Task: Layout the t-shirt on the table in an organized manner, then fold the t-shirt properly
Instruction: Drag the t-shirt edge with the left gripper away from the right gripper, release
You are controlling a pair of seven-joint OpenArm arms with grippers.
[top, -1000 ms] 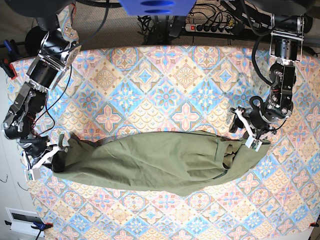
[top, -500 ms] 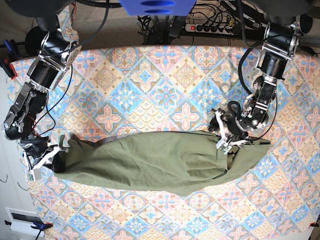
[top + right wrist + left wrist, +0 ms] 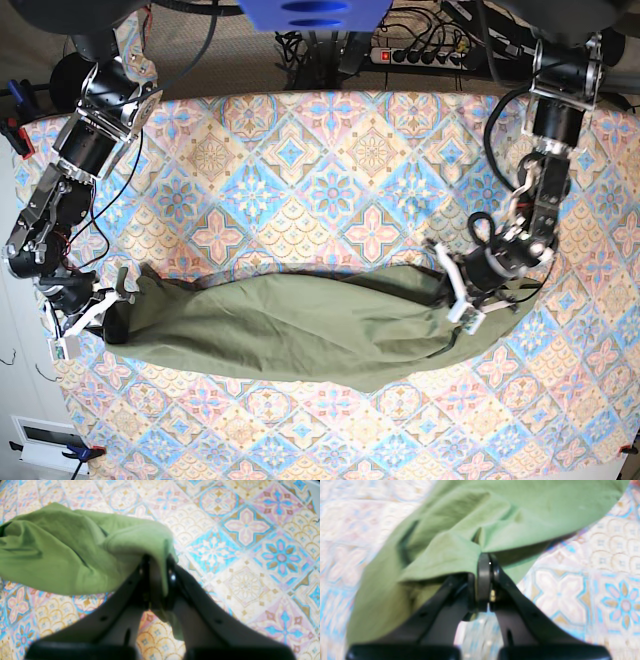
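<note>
Shirt (image 3: 300, 330) lies as a long, bunched olive band across the lower middle of the table (image 3: 330, 160), stretched between the two arms and not spread flat; folds and creases run along its length, and its lower edge bulges toward the near side.

Right gripper (image 3: 92, 313) — at the band's end on the base view's left — is clamped on cloth: the wrist view shows the jaws closed on a fold of green fabric (image 3: 82, 547) that drapes over the fingertips, with a bit of cloth hanging below them. The patterned tabletop (image 3: 250, 542) shows underneath.

Left gripper (image 3: 462, 302) sits at the opposite end. Wrist view, somewhat blurred: jaws pressed together on a pinch of shirt (image 3: 475, 520) at the tips (image 3: 483, 562), fabric gathered into creases fanning out from the pinch point. Cloth here looks raised slightly off the table (image 3: 595, 580) — a shadowed gap shows under its edge.
</note>
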